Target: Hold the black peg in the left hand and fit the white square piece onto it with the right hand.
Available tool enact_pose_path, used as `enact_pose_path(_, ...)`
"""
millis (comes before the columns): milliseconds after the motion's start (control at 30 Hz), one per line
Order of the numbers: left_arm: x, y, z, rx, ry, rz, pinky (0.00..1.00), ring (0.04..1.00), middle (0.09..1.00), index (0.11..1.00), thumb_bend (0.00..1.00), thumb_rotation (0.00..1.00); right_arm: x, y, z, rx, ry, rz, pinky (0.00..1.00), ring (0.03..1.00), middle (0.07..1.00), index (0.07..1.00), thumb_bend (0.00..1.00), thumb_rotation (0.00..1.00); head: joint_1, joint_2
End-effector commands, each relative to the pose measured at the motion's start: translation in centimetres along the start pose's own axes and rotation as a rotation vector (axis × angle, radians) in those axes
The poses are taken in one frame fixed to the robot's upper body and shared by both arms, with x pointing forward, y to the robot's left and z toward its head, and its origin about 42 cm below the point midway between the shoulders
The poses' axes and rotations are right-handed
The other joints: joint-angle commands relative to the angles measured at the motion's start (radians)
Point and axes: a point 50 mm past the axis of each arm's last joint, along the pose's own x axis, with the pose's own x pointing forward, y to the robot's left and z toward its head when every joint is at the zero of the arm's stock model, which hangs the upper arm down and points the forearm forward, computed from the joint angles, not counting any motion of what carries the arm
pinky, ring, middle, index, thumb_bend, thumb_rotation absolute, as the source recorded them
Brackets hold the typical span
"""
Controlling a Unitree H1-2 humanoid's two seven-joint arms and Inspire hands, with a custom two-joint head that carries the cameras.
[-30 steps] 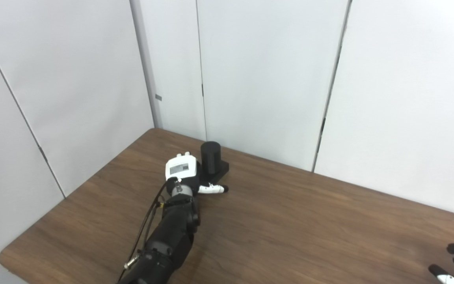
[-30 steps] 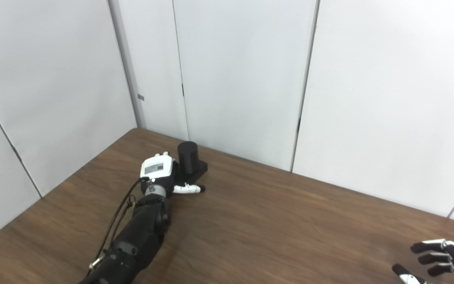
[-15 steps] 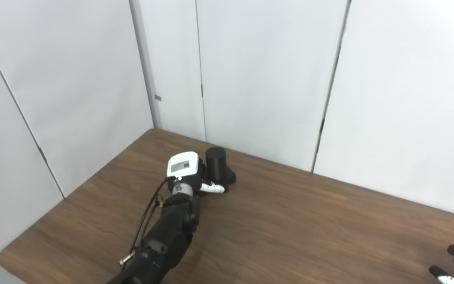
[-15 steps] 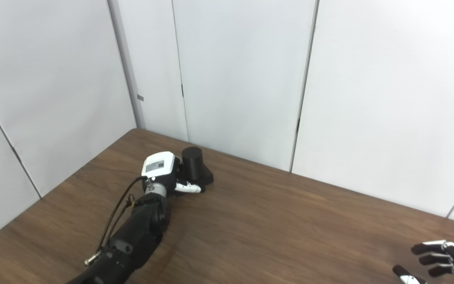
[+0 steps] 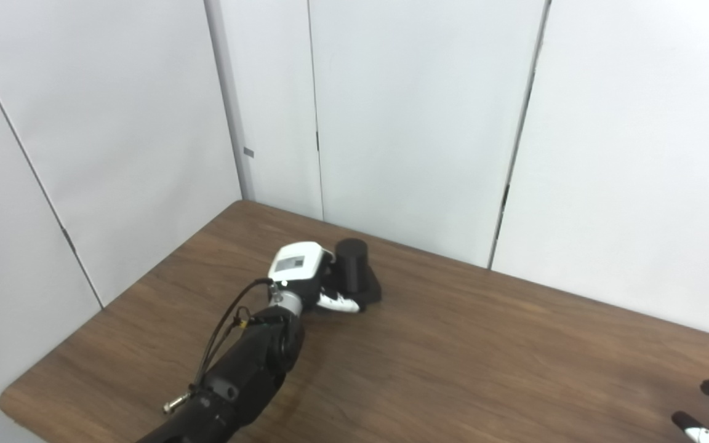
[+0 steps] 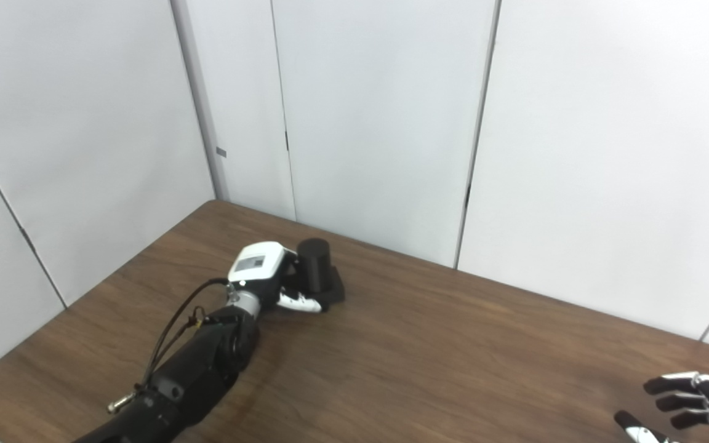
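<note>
The black peg (image 5: pixel 352 264), an upright cylinder on a flat black base, stands on the brown counter (image 5: pixel 453 357) toward its far left part. The left hand (image 5: pixel 305 274) is wrapped around it from the left, thumb against the base's near side, holding it. The right hand (image 6: pixel 690 406) hovers at the near right corner, well apart, fingers spread wide and empty.
</note>
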Motion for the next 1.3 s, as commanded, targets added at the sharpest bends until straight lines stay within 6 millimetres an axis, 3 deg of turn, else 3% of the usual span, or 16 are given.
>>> enact_pose_path(0, -0.7, -0.7, 1.2, -0.010, -0.110, -0.055, 0.86, 0.865, 0.834, 0.487, 0.52, 0.07, 1.0, -0.7, 1.9, 0.008, -0.077, -0.039, 0.45, 0.540, 0.597, 0.489, 0.50, 0.11, -0.004, 0.002)
enact_pose_path(433, -2.9, -2.7, 5.3, -0.030, -0.426, -0.140, 0.81, 0.882, 0.860, 0.491, 0.52, 0.07, 1.1, 0.1, 1.3, 0.030, -0.073, -0.018, 0.52, 0.601, 0.633, 0.490, 0.50, 0.11, -0.147, 0.040)
enact_pose_path(500, -3.3, -3.6, 6.3, -0.025, -0.476, -0.166, 0.80, 0.877, 0.860, 0.491, 0.52, 0.07, 1.3, 0.3, 0.7, 0.023, -0.074, -0.027, 0.53, 0.598, 0.630, 0.490, 0.50, 0.11, -0.201, 0.050)
enact_pose_path(767, -4.3, -7.1, 9.8, 0.008, -0.618, -0.234, 0.77, 0.858, 0.844, 0.491, 0.52, 0.07, 1.6, 1.4, -0.6, 0.006, -0.099, -0.046, 0.50, 0.576, 0.623, 0.492, 0.50, 0.12, -0.299, 0.068)
enact_pose_path(1267, -5.9, -10.8, 14.2, 0.051, -0.778, -0.345, 0.76, 0.845, 0.824, 0.489, 0.52, 0.07, 1.6, 1.8, 0.3, 0.002, -0.122, -0.075, 0.50, 0.582, 0.633, 0.493, 0.50, 0.13, -0.488, 0.087)
